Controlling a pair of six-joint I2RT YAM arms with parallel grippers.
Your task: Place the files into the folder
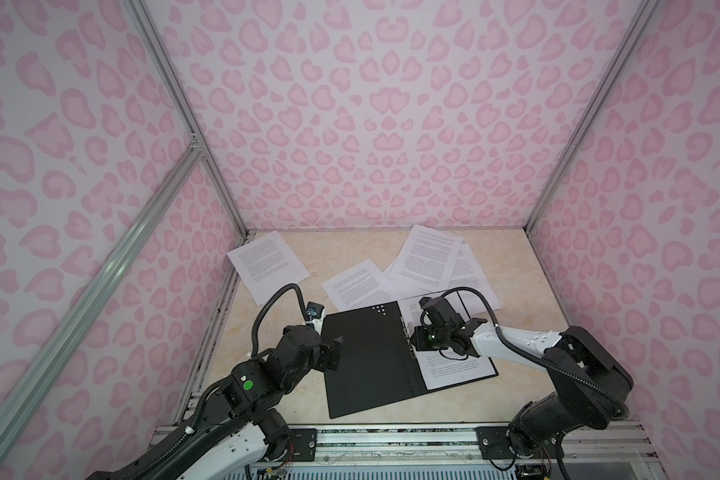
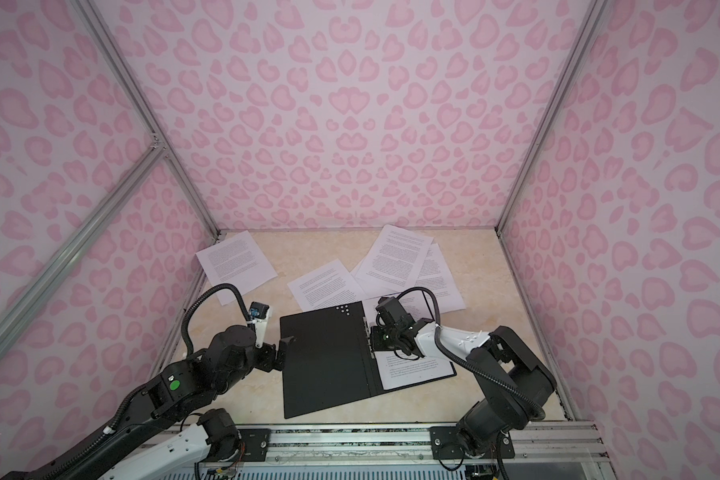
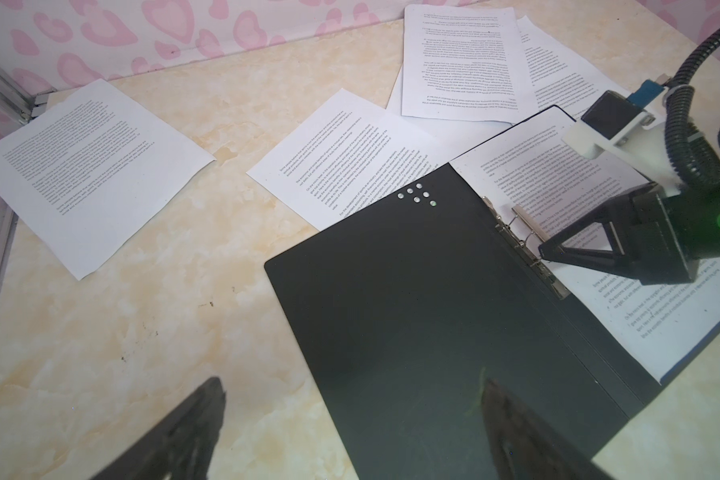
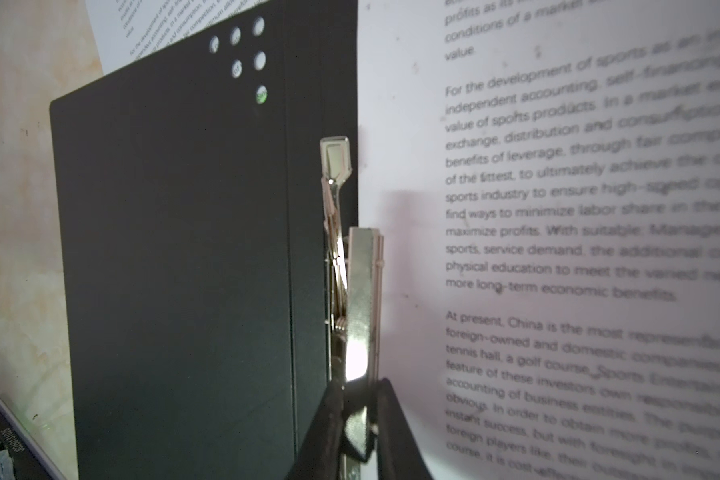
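Left end effector (image 1: 333, 353): jaws spread wide, holding nothing. It hangs over the folder's outer left edge, with one finger above the black cover and the other above bare bench.
Right end effector (image 4: 359, 399): fingers pinched from both sides on the raised lever of the metal clip (image 4: 360, 291), with nothing else in its grip.
Folder (image 1: 362, 357): lies open and flat on the bench (image 1: 454, 407), black inside up. Its left half stretches between the two end effectors, and its right half lies under the right end effector.
Metal clip, position: runs along the folder's spine, directly below the right end effector, with the lever standing up off the page.
Filed sheet (image 4: 558, 208): printed page lying on the folder's right half, just beside the right end effector's fingers, on the side away from the left end effector.
Dots (image 1: 378, 309): six small pale dots on the left cover near the spine, just beyond the right end effector.
Files (image 3: 460, 62): loose white printed sheets on the bench, all beyond both end effectors, toward the back wall.
Middle sheet (image 1: 360, 286): beyond the gap between the end effectors, with its near edge tucked under the folder's far edge.
Corner sheet (image 1: 269, 266): well beyond the left end effector, in the back left corner by the wall.
Back pile (image 1: 427, 257): overlapping sheets beyond the right end effector. Their exact count cannot be told.
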